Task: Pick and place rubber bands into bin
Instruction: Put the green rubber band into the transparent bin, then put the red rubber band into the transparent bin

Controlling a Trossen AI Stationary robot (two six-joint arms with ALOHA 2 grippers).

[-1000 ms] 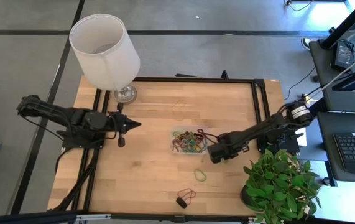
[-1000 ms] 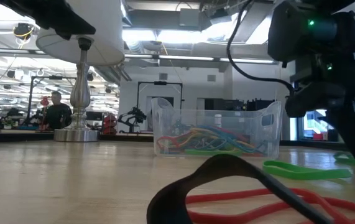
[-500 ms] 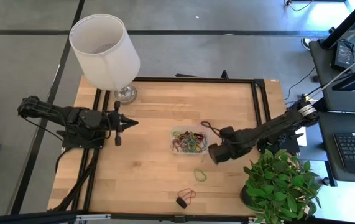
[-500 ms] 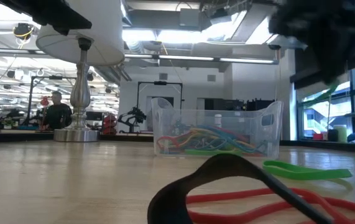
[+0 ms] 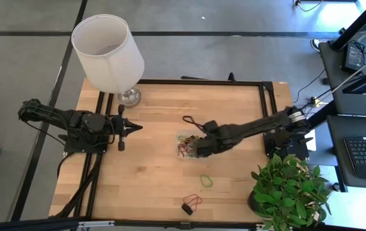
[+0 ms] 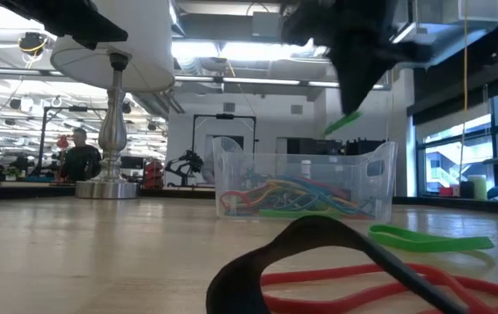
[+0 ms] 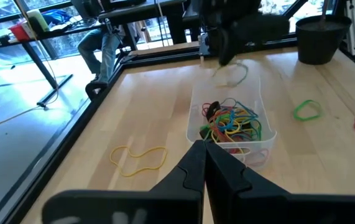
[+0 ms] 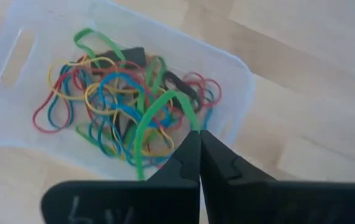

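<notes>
Tabletop bin [image 5: 190, 146], long axis left-right

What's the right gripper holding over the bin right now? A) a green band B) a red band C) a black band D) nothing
A: the right gripper is shut on a green rubber band that hangs from its tips above the bin; the low view shows the same green loop dangling over the tub.

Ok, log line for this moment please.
right tool: shut on green rubber band, above bin | left tool: shut, waiting at table's left | loose bands on table
</notes>
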